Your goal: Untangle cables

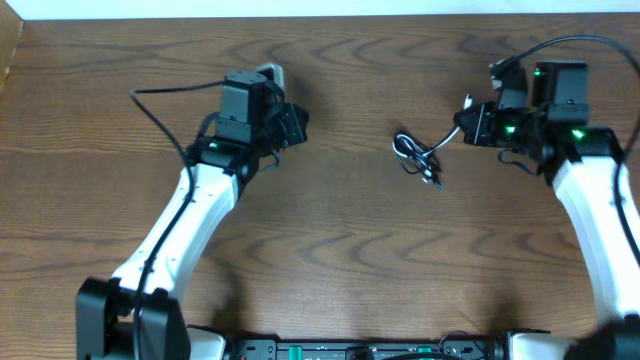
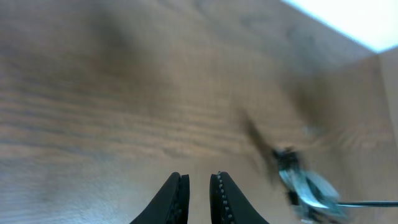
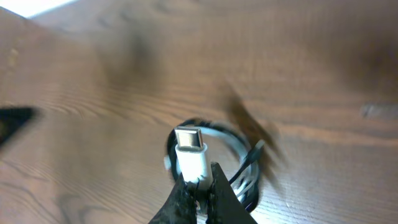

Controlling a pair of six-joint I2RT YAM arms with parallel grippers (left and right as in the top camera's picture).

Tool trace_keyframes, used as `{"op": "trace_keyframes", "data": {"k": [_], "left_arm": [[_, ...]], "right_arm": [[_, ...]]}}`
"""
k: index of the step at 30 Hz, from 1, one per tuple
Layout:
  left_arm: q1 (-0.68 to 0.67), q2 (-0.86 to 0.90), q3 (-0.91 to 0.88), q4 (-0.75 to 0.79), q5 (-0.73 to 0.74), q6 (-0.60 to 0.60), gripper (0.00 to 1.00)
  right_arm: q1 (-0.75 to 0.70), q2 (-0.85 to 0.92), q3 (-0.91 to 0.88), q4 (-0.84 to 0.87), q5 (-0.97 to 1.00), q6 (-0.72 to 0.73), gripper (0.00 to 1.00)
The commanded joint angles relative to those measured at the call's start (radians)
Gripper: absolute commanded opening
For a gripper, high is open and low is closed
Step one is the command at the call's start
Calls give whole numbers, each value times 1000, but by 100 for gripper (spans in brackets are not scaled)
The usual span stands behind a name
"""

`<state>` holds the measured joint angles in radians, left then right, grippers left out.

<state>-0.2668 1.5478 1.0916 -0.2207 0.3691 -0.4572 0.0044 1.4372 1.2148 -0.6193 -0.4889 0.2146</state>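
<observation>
Left tool: fingers parted by a narrow gap with nothing between them, above bare desk; upper left of centre in the overhead view.
Right tool: pinching the plug of the white cable; upper right in the overhead view.
Cables: a small tangled bundle hanging from the right tool, right of centre in the overhead view, just left of the right tool and well apart from the left tool.
White strand: leads from the bundle up and right to the right tool.
Black cable: looped in with the white one, one end trailing toward the lower right.
Left wrist view: blurred; the bundle shows at lower right.
</observation>
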Motion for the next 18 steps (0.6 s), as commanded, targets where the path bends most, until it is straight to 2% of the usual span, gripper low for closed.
{"op": "trace_keyframes", "data": {"k": [1,7,14,18], "left_arm": [[-37,37,-9,9,80,51,17],[-120,93,-9,103,121,55,42],[-212,137,-9,208,121,53,56],[-251,165,-9,247,121,47,59]], "right_arm": [[3,-74,29,-10,19,41,1],[3,-118,29,-36,18,43,1],[3,-119,29,-60,11,43,1],[3,-119,29,-70,7,43,1]]}}
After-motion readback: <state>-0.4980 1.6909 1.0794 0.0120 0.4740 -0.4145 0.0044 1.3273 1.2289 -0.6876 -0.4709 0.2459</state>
